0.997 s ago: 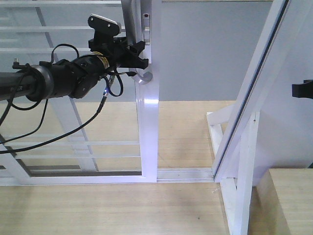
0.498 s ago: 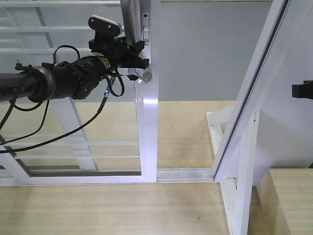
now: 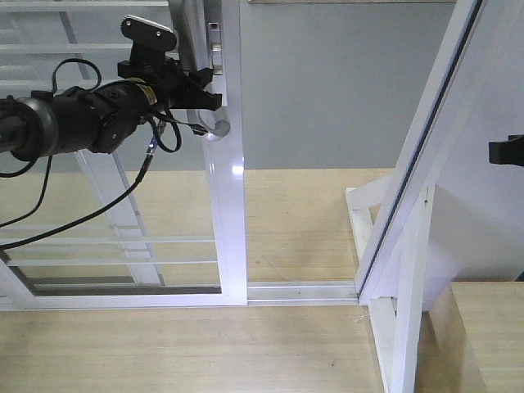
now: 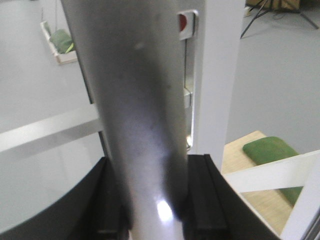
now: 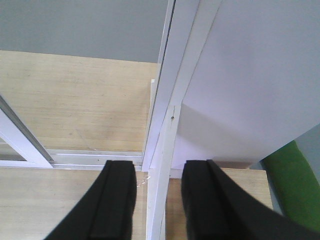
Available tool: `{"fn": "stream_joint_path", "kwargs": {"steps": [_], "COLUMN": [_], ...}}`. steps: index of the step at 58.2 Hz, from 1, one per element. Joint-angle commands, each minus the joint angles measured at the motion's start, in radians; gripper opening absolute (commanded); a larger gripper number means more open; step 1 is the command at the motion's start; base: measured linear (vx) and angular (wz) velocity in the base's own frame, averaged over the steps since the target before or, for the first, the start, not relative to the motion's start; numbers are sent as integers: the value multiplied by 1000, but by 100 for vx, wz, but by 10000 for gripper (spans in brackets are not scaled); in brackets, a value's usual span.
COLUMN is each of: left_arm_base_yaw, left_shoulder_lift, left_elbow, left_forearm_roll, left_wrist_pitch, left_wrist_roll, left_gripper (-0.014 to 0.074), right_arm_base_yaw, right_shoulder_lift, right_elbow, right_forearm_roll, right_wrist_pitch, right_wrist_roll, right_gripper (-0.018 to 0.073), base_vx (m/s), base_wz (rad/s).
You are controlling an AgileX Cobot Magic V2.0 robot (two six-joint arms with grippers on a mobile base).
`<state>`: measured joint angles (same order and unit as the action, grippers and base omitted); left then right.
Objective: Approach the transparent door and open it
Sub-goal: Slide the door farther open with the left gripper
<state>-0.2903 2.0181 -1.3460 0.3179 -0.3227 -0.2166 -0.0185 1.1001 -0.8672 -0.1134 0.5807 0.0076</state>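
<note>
Left tool [image 3: 201, 86] clamped on the silver pull handle [image 4: 132, 100] of the transparent door [image 3: 228, 205]. Door upright on the floor track [image 3: 299, 291], gap open to the right frame post [image 3: 426, 155]. Right tool [image 5: 157, 200] parted, empty, over the post base.

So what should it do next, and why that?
Probably pull a little further toward the robot's left. The left end effector is clamped on the door's handle, and the transparent door has only partly cleared the opening, with bare track showing.
</note>
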Motion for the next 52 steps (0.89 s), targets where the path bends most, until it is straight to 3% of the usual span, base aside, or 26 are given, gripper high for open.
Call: {"fn": "stream_joint_path", "kwargs": {"steps": [1,29,52], "left_arm_base_yaw": [72,148,212], "left_shoulder_lift": [-82,-84,-143], "left_elbow": [-61,-61,-61], "left_forearm_roll": [-114,-114,-110], "left_wrist_pitch": [-120,-61,53], "left_wrist_roll": [3,3,31], "left_gripper": [5,177,190], "right_arm_base_yaw": [-4,-4,-4], "right_shoulder_lift": [-21,-21,-21], "right_elbow": [-29,-29,-29], "right_forearm_roll": [-9,-10,-10], "right_wrist_pitch": [-66,-66,-66], "right_wrist_roll": [-1,-1,-1], "right_gripper": [333,333,333], "base_vx": [0,0,0], "base_wz": [0,1,0]}}
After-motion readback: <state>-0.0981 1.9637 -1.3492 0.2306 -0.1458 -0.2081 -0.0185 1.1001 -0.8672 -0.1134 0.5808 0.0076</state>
